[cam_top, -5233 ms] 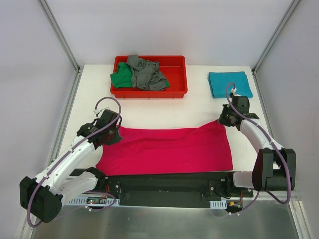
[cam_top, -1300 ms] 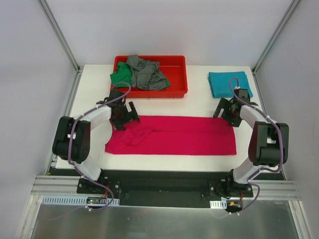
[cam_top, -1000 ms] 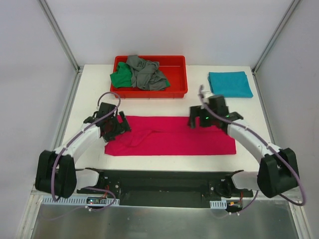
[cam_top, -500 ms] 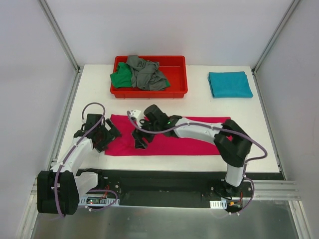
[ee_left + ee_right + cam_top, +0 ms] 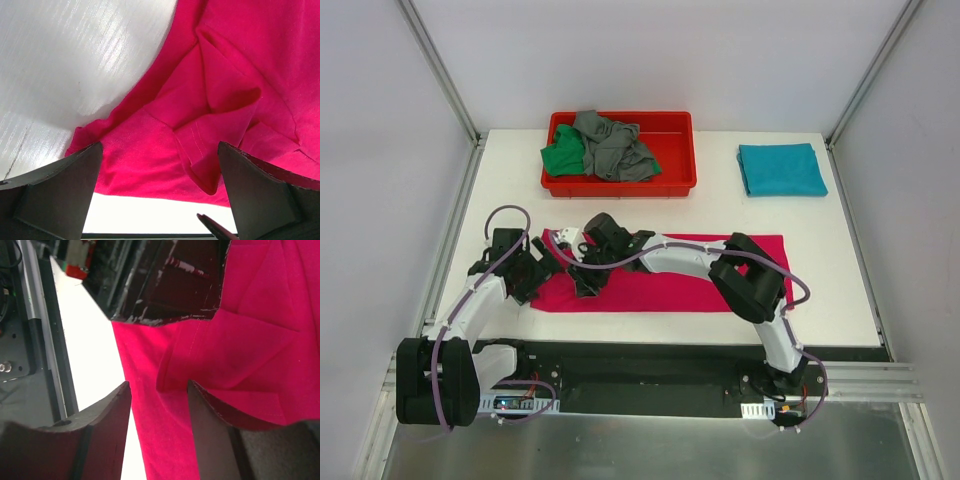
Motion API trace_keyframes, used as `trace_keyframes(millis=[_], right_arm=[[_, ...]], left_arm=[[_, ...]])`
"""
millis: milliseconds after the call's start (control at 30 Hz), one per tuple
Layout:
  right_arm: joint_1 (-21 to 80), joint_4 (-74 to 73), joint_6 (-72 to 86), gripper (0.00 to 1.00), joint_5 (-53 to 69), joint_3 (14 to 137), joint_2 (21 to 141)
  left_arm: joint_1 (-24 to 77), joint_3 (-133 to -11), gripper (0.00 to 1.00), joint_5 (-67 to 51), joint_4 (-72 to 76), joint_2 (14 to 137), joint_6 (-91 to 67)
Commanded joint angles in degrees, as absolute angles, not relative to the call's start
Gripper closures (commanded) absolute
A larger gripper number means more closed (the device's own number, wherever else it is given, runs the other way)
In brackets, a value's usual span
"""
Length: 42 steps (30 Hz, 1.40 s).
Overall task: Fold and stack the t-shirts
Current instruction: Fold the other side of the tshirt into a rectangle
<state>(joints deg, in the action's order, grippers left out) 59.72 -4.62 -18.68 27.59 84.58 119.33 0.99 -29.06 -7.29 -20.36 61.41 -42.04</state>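
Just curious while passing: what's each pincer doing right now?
Left pincer: wide open, holding nothing, above the pink t-shirt.
Right pincer: half open around a fold of that shirt, not clamped.

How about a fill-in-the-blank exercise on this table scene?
The red tray holds a grey t-shirt and a ____ t-shirt.
Right of the tray, a ____ t-shirt lies folded.
The right gripper reaches the magenta-pink t-shirt at its ____ end.
The left gripper has its jaws ____.
Missing: green, teal, left, open.
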Motion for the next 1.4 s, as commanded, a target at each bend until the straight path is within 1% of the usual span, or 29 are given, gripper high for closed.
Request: trace_keyframes(millis=[0,67,133,167,267,300,400,467,567,900,1367], right_arm=[[60.29,-6.41,-21.88,0.49,26.55,88.42,120.76],[60.38,-6.59,-21.97,0.54,25.40,88.68,121.29],[60.47,-7.55,-22.59,0.57,25.05,89.21,121.73],[60.56,-7.73,-22.67,0.60,24.44,89.38,121.73],[60.64,-8.44,-23.55,0.61,24.08,89.30,121.73],[60.82,-8.44,-23.64,0.64,23.82,89.12,121.55],[61.08,-8.88,-23.99,0.82,22.94,89.03,121.46],[61.26,-8.79,-23.91,0.98,23.12,88.86,121.03],[61.35,-7.74,-23.56,1.00,23.03,87.19,119.10],[61.35,-7.91,-23.47,1.00,22.06,81.04,111.89],[60.73,-10.81,-24.08,1.00,21.80,77.78,109.69]], left_arm=[[-0.69,-27.42,0.01,-8.26,-20.30,62.14,-41.92],[-0.79,-27.42,0.01,-8.26,-20.30,62.23,-41.84],[-0.79,-27.42,0.01,-8.17,-20.30,62.14,-41.66],[-0.79,-27.42,0.01,-8.26,-20.39,62.23,-41.57],[-0.97,-27.51,0.01,-8.26,-20.30,62.23,-41.57],[-0.79,-27.42,0.01,-8.26,-20.30,62.14,-41.57],[-0.97,-27.42,0.01,-8.17,-20.30,62.23,-41.40],[-0.97,-27.42,0.01,-8.09,-20.30,62.23,-41.31],[-1.05,-27.42,0.01,-7.91,-20.30,62.14,-41.22],[-1.23,-27.33,0.01,-8.00,-20.39,62.23,-40.96],[-1.23,-27.51,0.01,-7.29,-20.74,61.79,-40.96]])
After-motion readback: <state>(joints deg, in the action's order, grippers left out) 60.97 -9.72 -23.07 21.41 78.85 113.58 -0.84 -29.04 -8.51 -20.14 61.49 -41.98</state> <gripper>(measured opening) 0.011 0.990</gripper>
